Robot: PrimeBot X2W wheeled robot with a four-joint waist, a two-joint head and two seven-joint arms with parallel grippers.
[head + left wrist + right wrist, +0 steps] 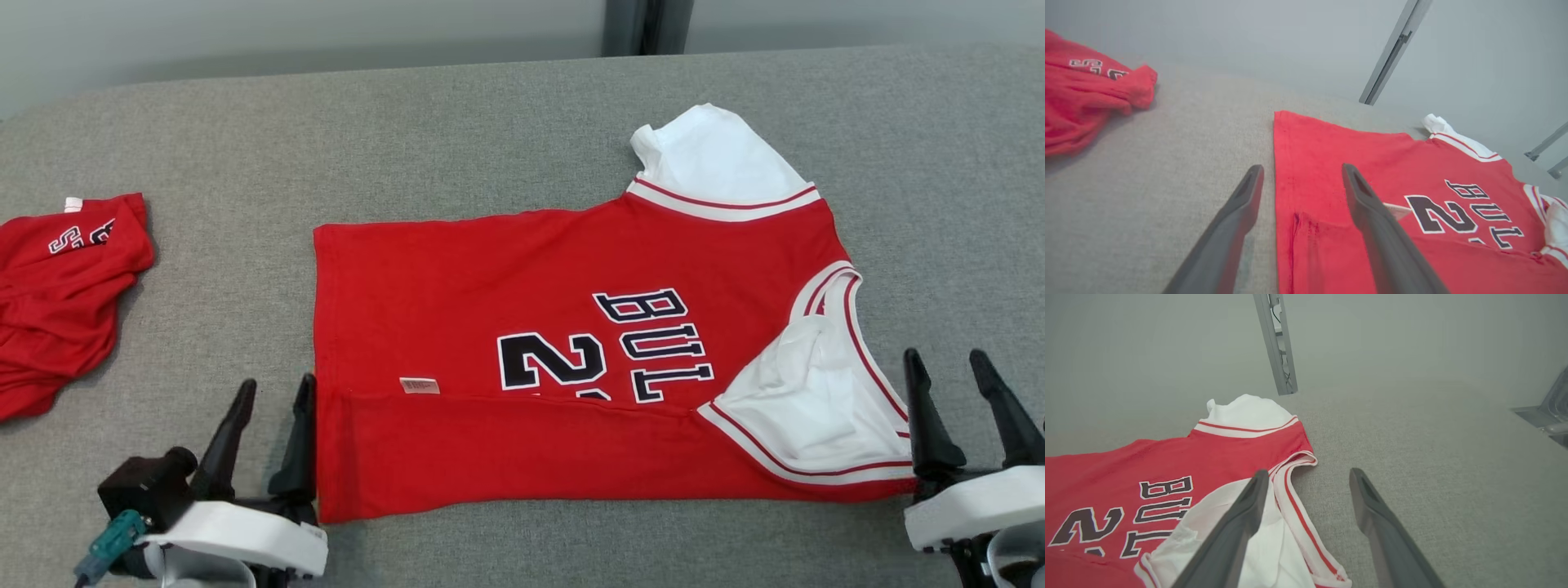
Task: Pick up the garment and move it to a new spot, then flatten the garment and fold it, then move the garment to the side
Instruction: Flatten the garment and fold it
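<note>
Head view: left gripper [276,384] and right gripper [943,359] both spread wide, empty, flanking the near corners of the red jersey [522,278] (near edge folded over). It lies flat on the grey surface [490,122]; another red garment [57,302] sits far left.

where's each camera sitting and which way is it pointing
head view: on the head, looking forward and down at the grey table with the red jersey; left gripper lower left, right gripper lower right, both open.
left wrist view: on the left wrist, looking along the left gripper over the jersey's hem toward a crumpled red garment.
right wrist view: on the right wrist, looking along the right gripper past the jersey's white-trimmed shoulder end.
shared: head and left wrist views both show the crumpled garment.
</note>
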